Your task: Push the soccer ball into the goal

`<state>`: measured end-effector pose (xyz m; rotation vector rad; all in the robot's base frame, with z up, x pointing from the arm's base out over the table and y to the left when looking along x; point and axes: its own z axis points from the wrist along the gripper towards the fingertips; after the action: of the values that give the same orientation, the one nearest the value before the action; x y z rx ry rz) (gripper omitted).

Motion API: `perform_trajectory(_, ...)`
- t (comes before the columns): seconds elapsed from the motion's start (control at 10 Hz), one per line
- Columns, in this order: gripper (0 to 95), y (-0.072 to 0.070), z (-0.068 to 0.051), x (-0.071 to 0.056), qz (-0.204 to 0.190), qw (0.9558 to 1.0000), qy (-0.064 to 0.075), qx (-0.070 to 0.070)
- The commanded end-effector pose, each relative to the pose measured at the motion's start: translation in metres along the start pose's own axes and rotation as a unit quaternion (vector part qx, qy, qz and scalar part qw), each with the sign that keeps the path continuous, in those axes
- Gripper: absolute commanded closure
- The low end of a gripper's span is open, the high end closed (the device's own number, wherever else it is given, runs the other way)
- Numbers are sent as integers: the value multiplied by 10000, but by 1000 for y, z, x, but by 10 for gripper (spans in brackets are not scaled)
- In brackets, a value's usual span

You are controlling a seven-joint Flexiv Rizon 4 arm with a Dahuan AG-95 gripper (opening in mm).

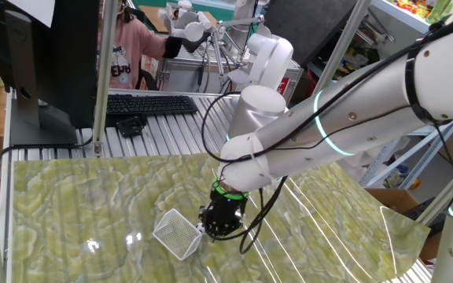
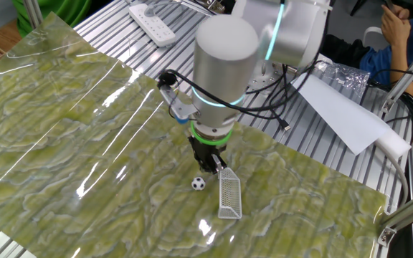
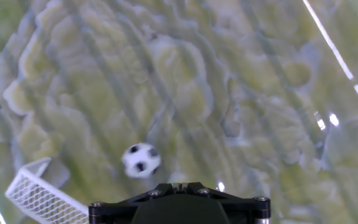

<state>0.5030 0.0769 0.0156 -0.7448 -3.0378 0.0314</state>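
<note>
Working left to right in the hand view, I have the goal at about eight o'clock, only its corner in frame, with the mesh frame cut off by the bottom edge. Just right of it, near six o'clock, sits the soccer ball on the green marbled mat, apart from the goal and not inside it. Below the ball the black gripper body fills the bottom edge.

In the other fixed view, the ball lies on the mat at about nine o'clock from the goal, near its mouth but with a small gap. The gripper hangs just above and behind the ball, at roughly one o'clock from it. In the first fixed view I see the gripper low over the mat, right beside the goal; the ball is hidden there.

I cannot tell whether the fingers are spread or closed; they hold nothing that I can see.

My read: the approach is done, and the ball is close, but the scoring push is left.
</note>
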Motion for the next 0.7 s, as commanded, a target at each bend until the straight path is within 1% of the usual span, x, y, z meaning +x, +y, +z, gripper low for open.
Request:
perform_trajectory(0.1, 950, -1, -7, -6, -164, 9998, -67, 111)
perform_trajectory(0.3, 950, -1, -12, -14, -339, 9990, -132, 274)
perform_trajectory(0.6, 950, -2, -12, -15, -373, 9986, -153, 342)
perform_trajectory(0.7, 950, -2, -12, -15, -486, 9974, -219, 491)
